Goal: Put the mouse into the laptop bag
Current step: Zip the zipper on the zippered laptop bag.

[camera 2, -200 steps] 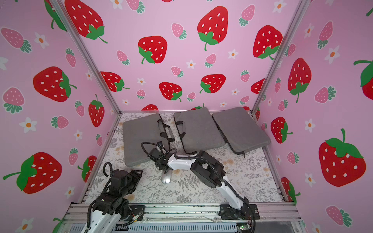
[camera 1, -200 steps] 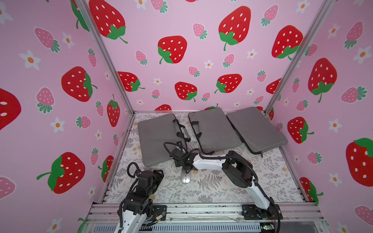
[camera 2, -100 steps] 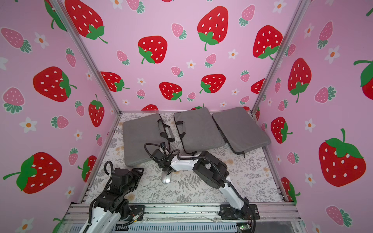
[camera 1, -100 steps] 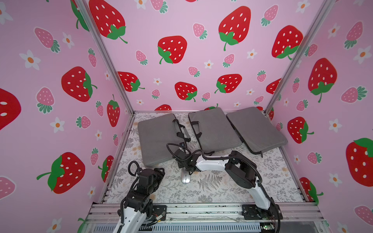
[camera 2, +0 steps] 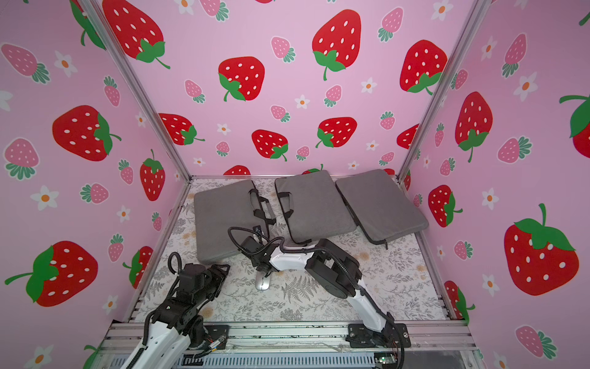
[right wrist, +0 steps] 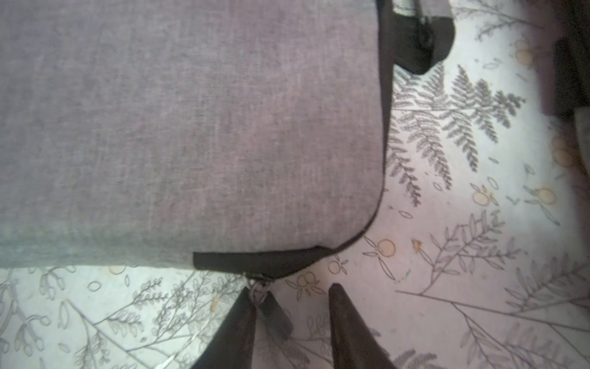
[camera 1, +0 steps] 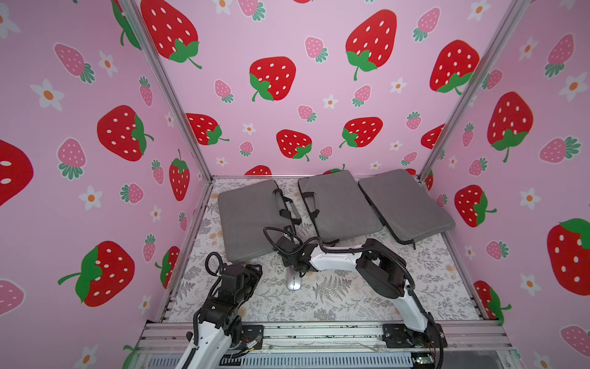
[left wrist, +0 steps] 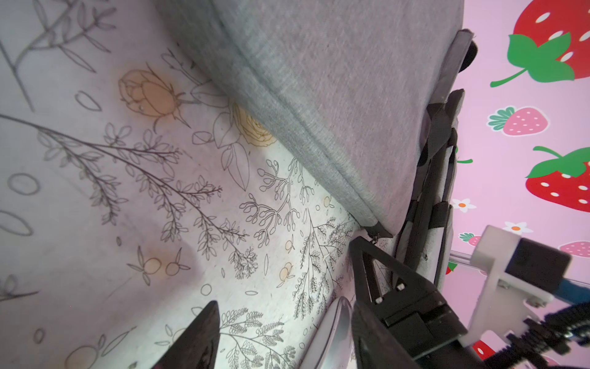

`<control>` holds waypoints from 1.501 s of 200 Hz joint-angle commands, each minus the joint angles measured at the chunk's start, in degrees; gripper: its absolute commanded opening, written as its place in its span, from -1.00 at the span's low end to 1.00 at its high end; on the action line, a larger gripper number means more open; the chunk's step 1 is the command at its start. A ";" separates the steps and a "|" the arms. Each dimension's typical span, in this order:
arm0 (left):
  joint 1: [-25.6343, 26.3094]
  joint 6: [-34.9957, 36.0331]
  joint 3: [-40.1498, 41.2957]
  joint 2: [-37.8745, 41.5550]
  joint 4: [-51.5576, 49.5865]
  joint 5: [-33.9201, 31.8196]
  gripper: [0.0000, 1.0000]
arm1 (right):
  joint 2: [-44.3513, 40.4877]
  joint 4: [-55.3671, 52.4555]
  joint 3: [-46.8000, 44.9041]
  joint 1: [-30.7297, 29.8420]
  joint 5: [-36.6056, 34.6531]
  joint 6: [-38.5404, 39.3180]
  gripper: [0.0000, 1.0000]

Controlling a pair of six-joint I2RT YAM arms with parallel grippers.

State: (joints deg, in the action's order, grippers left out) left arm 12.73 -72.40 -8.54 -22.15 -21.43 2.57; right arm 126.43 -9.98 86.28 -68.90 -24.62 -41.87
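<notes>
Right pincer [right wrist: 290, 287] apart beside zipper tab [right wrist: 276, 314], lower middle of frame; tab may slip out, leaving bag [right wrist: 191, 127] unopened. Left pincer [camera 1: 255, 268] apart, empty.

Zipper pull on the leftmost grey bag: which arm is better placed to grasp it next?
Right. The right fingers flank the zipper pull at the bag's corner, not yet closed on it; the left fingers wait farther back, apart from the bag.
</notes>
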 commanded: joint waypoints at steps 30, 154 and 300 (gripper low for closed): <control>-0.27 -1.15 -0.58 0.42 0.89 -0.92 0.33 | 4.21 -5.58 0.31 -0.44 1.34 0.20 -0.68; -1.32 -2.41 0.19 -13.92 21.50 1.32 0.48 | -7.12 19.14 -13.13 -4.40 12.38 15.80 -1.00; -7.53 -4.28 4.50 -9.19 18.58 2.00 0.60 | -10.97 29.08 -19.04 -7.56 21.00 17.53 -1.00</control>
State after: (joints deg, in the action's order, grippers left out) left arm 6.00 -75.72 -4.49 -30.76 -4.08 3.95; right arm 117.64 14.37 68.51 -75.68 -6.94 -25.36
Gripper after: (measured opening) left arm 0.801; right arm 0.047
